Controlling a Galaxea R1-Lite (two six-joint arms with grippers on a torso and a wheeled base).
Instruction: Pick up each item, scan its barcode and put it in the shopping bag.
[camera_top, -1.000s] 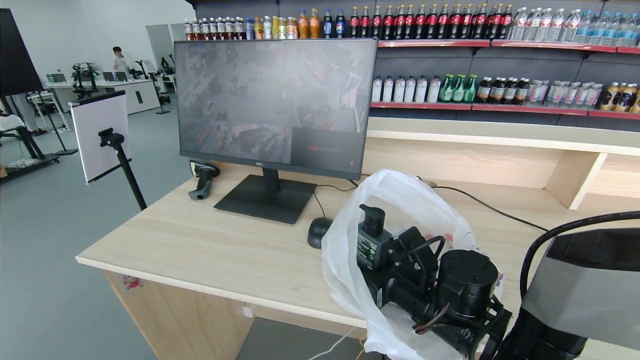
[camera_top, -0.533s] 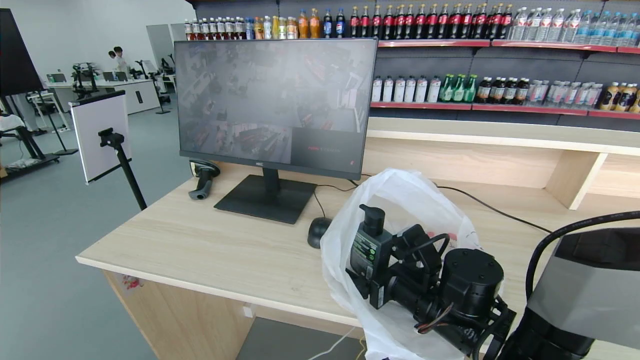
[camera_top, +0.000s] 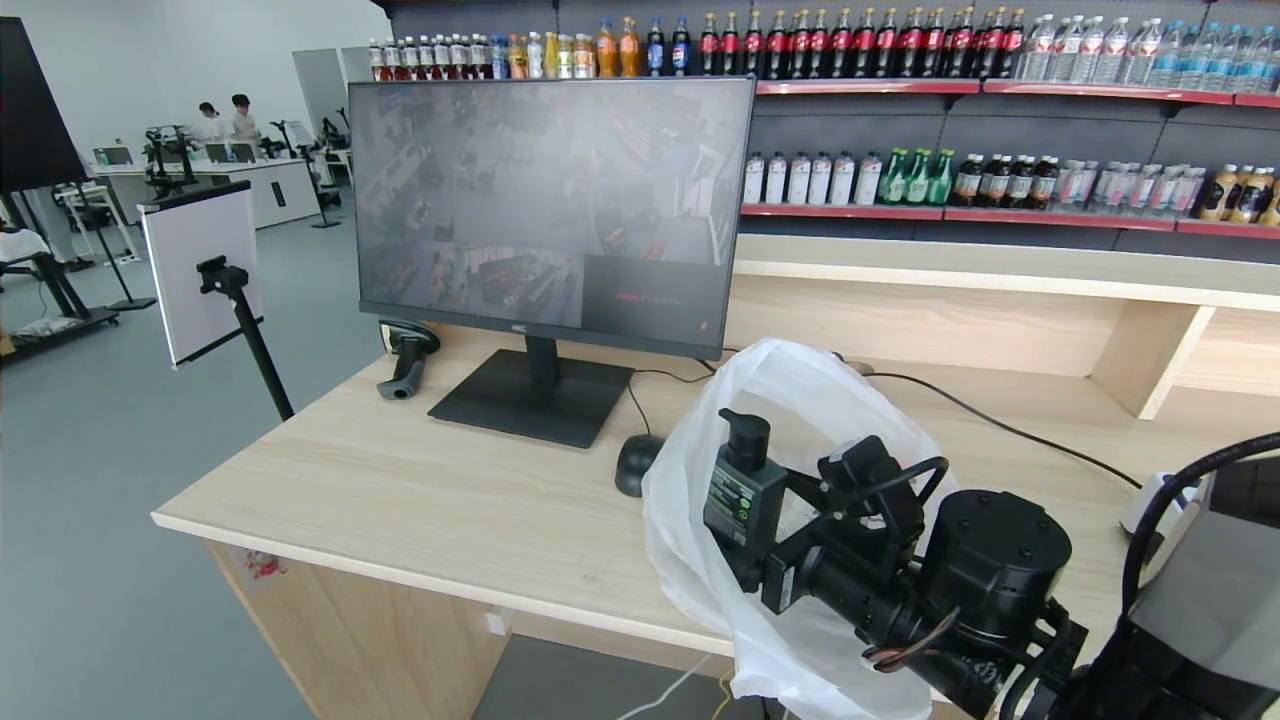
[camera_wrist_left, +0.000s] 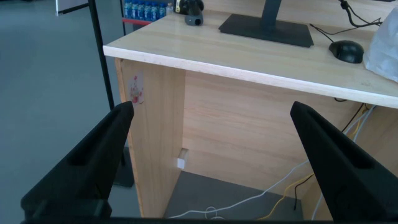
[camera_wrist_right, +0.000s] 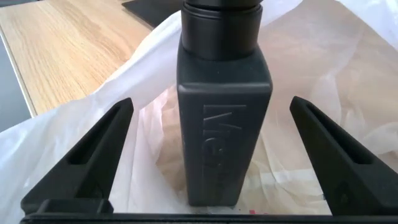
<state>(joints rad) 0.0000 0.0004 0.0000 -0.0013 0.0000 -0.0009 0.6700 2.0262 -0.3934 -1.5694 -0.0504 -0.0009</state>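
**Bottle upright in bag mouth, both pincers spread**

Pale wood-grain counter (camera_top: 400, 500), square front edge, drink shelves (camera_top: 1000, 50) behind. Shopping bag (camera_top: 800, 400) is thin, milky, crumpled plastic sitting at the counter's front edge, with its lower folds hanging over it. The bag's bottom is cut off by the head view's lower border.

Dark bottle (camera_top: 740, 480) stands upright in the bag's open mouth. It has a boxy body, a round black pump cap and a green-tinted label on one face. Bag folds and the right arm hide its base in the head view. Raised lettering on the body is hard to read.

Right pincer (camera_wrist_right: 211, 109) is open, one finger on each side of the bottle with a clear gap on both sides, so no contact.

Left pincer (camera_wrist_left: 211, 112) is also open and holds nothing. It sits above counter height, off the counter's front-left corner, facing the wooden side panel.

Monitor (camera_top: 550, 210), mouse (camera_top: 637, 463) and handheld scanner (camera_top: 405, 360) sit toward the back. Bare counter lies left of the bag. Black cable (camera_top: 1000, 425) runs behind the bag.
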